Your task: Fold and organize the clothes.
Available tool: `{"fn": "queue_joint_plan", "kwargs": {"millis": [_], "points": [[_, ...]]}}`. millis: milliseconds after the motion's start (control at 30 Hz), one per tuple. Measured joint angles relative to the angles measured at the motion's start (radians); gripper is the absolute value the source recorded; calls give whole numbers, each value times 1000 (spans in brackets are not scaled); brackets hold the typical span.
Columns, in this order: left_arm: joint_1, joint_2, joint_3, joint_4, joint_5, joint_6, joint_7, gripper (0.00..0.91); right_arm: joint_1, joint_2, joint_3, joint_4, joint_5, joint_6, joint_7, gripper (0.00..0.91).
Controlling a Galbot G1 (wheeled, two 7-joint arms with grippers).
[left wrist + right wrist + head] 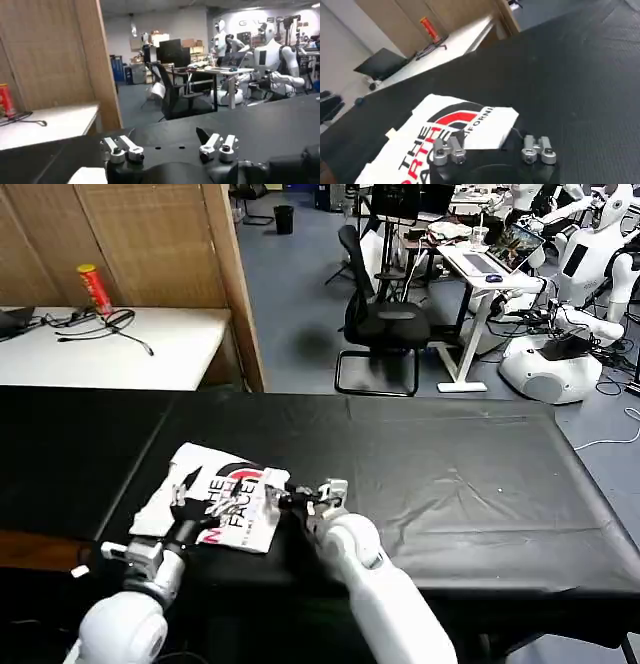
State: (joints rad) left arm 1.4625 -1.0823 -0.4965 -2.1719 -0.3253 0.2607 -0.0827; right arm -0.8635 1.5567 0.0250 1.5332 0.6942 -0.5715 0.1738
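Observation:
The clothes are one white T-shirt (pixel 225 502), folded into a small rectangle with red and black lettering facing up, lying on the black table (pixel 450 484) near its front left. My left gripper (pixel 195 496) hovers over the shirt's near left part, open, nothing between its fingers (pixel 165 131); a white bit of the shirt (pixel 87 176) peeks beside it. At the shirt's right edge, my right gripper (pixel 290 499) is open. In the right wrist view the shirt (pixel 445 125) lies just ahead, and the right gripper (pixel 487 131) straddles its near corner without closing on it.
A white side table (pixel 150 349) with a red can (pixel 92 286) and cables stands behind on the left, next to a wooden partition (pixel 235 284). An office chair (pixel 385 324) and other robots (pixel 560 354) stand beyond. Bare black cloth stretches to the right.

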Motion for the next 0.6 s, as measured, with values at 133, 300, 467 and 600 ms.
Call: {"fn": "queue_joint_plan", "kwargs": {"millis": [133,300,467,600], "points": [[14,-8,-10,-4,2,-5,0,878,-3,2,7,-3,-26,1,-7,49],[24,-15,-23,-1,3,-9,1,878,-10,-21,41,31,-99,-23,-32,49],[26,-20,-32,17,2,-15,1,878,8,-92,99,71,-163,-107,-84,49],[27,-29,-34,29,2,-17,1,878,18,-162,136,90,-166,-159,-127,878]]}}
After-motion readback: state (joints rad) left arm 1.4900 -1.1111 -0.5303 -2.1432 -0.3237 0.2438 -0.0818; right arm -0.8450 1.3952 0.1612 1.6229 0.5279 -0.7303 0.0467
